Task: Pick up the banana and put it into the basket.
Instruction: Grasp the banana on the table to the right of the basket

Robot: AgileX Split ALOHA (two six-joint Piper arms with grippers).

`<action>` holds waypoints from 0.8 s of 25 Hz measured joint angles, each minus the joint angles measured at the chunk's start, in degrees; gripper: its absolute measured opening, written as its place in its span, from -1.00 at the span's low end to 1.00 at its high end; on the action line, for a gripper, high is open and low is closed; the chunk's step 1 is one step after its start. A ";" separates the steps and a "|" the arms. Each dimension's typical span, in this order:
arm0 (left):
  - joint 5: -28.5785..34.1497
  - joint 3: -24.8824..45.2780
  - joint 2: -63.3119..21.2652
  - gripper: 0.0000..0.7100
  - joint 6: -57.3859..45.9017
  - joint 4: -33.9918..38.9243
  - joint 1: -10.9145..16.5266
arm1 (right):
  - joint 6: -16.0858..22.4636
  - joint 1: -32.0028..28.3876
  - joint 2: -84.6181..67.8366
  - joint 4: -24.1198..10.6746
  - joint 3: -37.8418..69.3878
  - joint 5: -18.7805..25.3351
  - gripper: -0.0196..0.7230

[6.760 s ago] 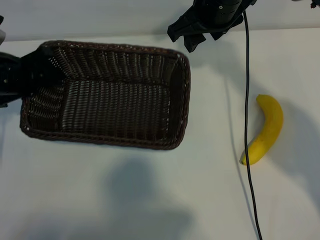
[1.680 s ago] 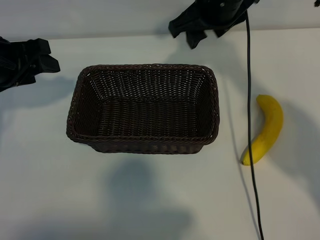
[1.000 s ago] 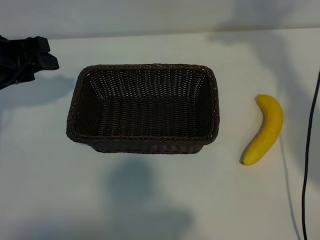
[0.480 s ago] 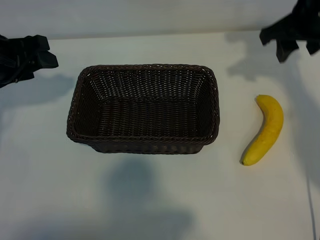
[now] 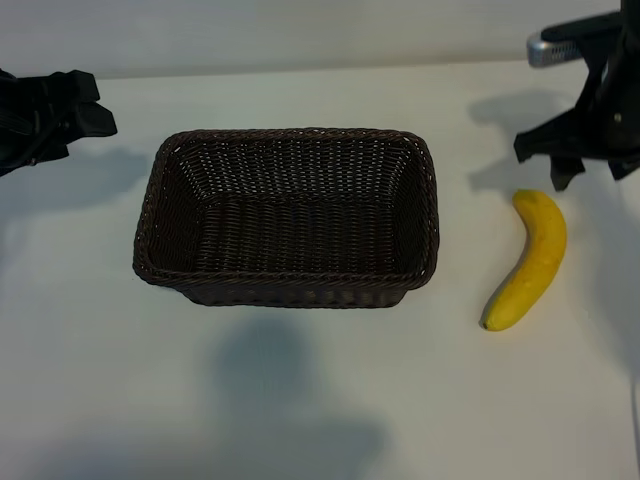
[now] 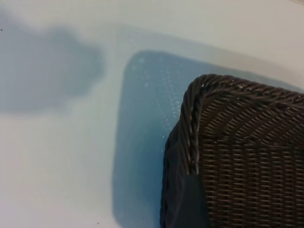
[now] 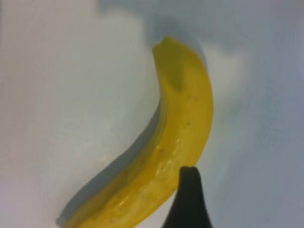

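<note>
Exterior view: right gripper (image 5: 583,160) spread above the banana (image 5: 530,262). I should straddle its thick middle, close gently, then lift toward the basket (image 5: 148,215).

**Colours and surface patterns of the scene**

Banana (image 5: 533,258): bright yellow, smooth, with a faint darker smudge near one end. Basket (image 5: 287,215): dark brown wicker, tight woven rows with a braided rim. Table (image 5: 300,400): plain white with soft grey shadows. Left gripper (image 5: 85,110) and right gripper (image 5: 590,160): black.
</note>
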 joint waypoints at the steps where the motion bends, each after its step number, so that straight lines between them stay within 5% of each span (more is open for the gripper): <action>1: 0.00 0.00 0.00 0.67 0.00 0.00 0.00 | 0.56 0.00 0.00 0.00 1.24 -0.98 0.53; 9: 0.00 0.00 0.00 0.66 0.91 0.00 0.00 | 1.88 0.00 -0.06 0.37 7.90 -6.89 0.53; 20: 0.05 0.00 0.00 0.66 1.14 0.00 0.00 | -0.21 0.00 -0.06 6.07 12.33 -11.11 0.53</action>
